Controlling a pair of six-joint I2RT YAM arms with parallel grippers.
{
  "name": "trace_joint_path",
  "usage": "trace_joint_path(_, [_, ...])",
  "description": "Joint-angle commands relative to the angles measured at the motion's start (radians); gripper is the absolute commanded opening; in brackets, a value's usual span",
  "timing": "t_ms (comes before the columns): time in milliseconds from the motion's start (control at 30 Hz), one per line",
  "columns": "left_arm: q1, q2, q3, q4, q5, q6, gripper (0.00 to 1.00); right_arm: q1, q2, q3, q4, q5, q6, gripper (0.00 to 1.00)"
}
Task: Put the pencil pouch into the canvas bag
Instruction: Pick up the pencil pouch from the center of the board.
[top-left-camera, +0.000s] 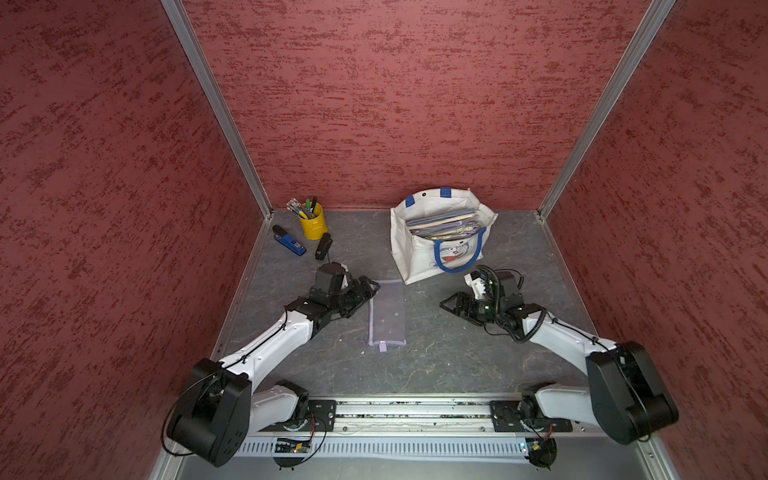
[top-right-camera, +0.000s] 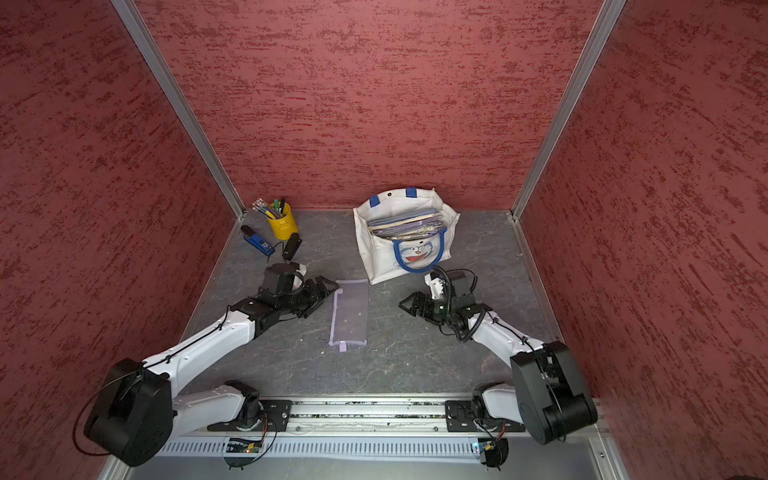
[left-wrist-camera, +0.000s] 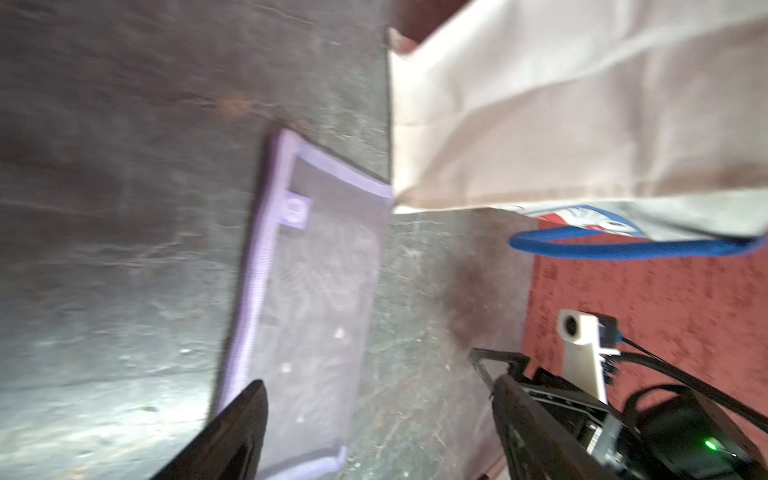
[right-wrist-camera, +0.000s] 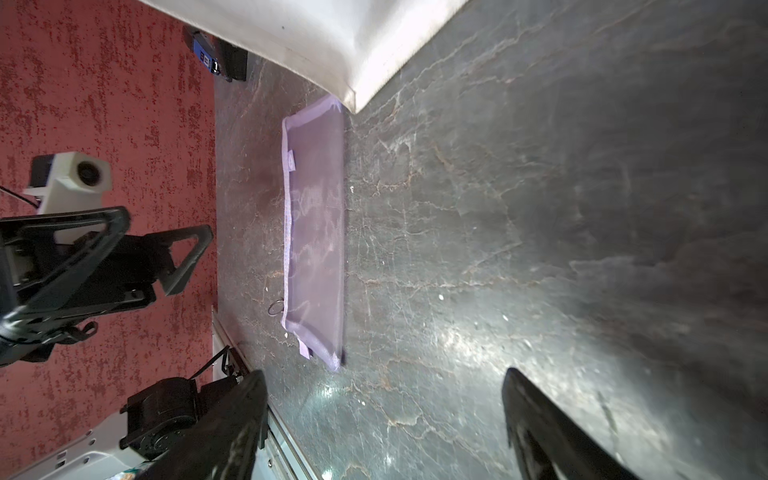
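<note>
Both top views: the pouch (top-left-camera: 387, 313) lies flat on the tabletop (top-left-camera: 457, 353), about halfway between the two arms, not in the bag (top-left-camera: 419, 253) yet. It's a see-through purple mesh thing, long side pointing toward the back wall. The bag stands upright just past its far end, mouth open and stuffed with flat stuff. The left hand (top-left-camera: 370, 293) sits right at the pouch's far left corner; can't say if it's touching. The right hand (top-left-camera: 446, 305) is off to the pouch's right, clearly apart from it, just in front of the bag. Back left corner has a yellow pen cup (top-left-camera: 313, 224) with a blue gadget (top-left-camera: 289, 241) and a black one beside it.

Same layout from the other eye: pouch (top-right-camera: 350, 311), bag (top-right-camera: 380, 257), left hand (top-right-camera: 326, 291), right hand (top-right-camera: 405, 305).

Left wrist view is blurry. The left hand (left-wrist-camera: 378, 386) has its fingers spread wide with nothing gripped; the pouch (left-wrist-camera: 316, 291) lies on the tabletop beyond them. The pouch's far corner runs right up to the bag (left-wrist-camera: 540, 104).

Right wrist view: the right hand (right-wrist-camera: 382, 374) is spread wide too, only bare tabletop between the fingers. The pouch (right-wrist-camera: 318, 232) lies flat ahead, its corner against the bag's (right-wrist-camera: 332, 37) bottom corner. The left hand shows up at the side here, fingers apart and empty.
</note>
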Motion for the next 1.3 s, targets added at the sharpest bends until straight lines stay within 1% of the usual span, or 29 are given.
trace_joint_path(0, [0.009, 0.050, -0.019, -0.010, 0.036, 0.111, 0.84, 0.048, 0.065, 0.010, 0.197, -0.003, 0.079, 0.85])
trace_joint_path(67, [0.002, 0.092, -0.027, 0.026, 0.057, 0.102, 0.83, 0.072, 0.108, 0.019, 0.254, 0.000, 0.105, 0.82])
trace_joint_path(200, [-0.063, 0.179, -0.036, 0.092, 0.062, 0.087, 0.83, 0.111, 0.211, 0.027, 0.355, -0.004, 0.146, 0.77])
trace_joint_path(267, [-0.104, 0.212, -0.055, 0.149, 0.059, 0.050, 0.82, 0.130, 0.248, 0.033, 0.381, -0.003, 0.152, 0.76])
trace_joint_path(400, [-0.201, 0.278, -0.100, 0.308, 0.026, -0.038, 0.79, 0.154, 0.329, 0.034, 0.456, 0.000, 0.171, 0.74])
trace_joint_path(567, [-0.309, 0.376, -0.088, 0.416, -0.001, -0.101, 0.75, 0.172, 0.427, 0.042, 0.523, -0.012, 0.186, 0.70])
trace_joint_path(700, [-0.356, 0.417, -0.103, 0.551, -0.017, -0.150, 0.75, 0.183, 0.459, 0.034, 0.569, -0.019, 0.210, 0.64])
trace_joint_path(767, [-0.372, 0.427, -0.104, 0.594, -0.025, -0.159, 0.75, 0.185, 0.459, 0.027, 0.576, -0.019, 0.213, 0.59])
trace_joint_path(900, [-0.380, 0.420, -0.112, 0.630, -0.038, -0.166, 0.74, 0.188, 0.438, 0.008, 0.584, -0.025, 0.216, 0.43])
trace_joint_path(1033, [-0.377, 0.377, -0.148, 0.632, -0.059, -0.172, 0.73, 0.189, 0.396, 0.004, 0.568, -0.029, 0.202, 0.21])
trace_joint_path(1100, [-0.365, 0.328, -0.172, 0.633, -0.063, -0.173, 0.72, 0.190, 0.356, 0.007, 0.567, -0.047, 0.198, 0.09])
trace_joint_path(1167, [-0.345, 0.253, -0.198, 0.609, -0.061, -0.162, 0.72, 0.189, 0.299, 0.007, 0.564, -0.066, 0.195, 0.01])
trace_joint_path(1267, [-0.303, 0.088, -0.214, 0.479, -0.046, -0.099, 0.72, 0.189, 0.171, 0.011, 0.541, -0.091, 0.190, 0.00])
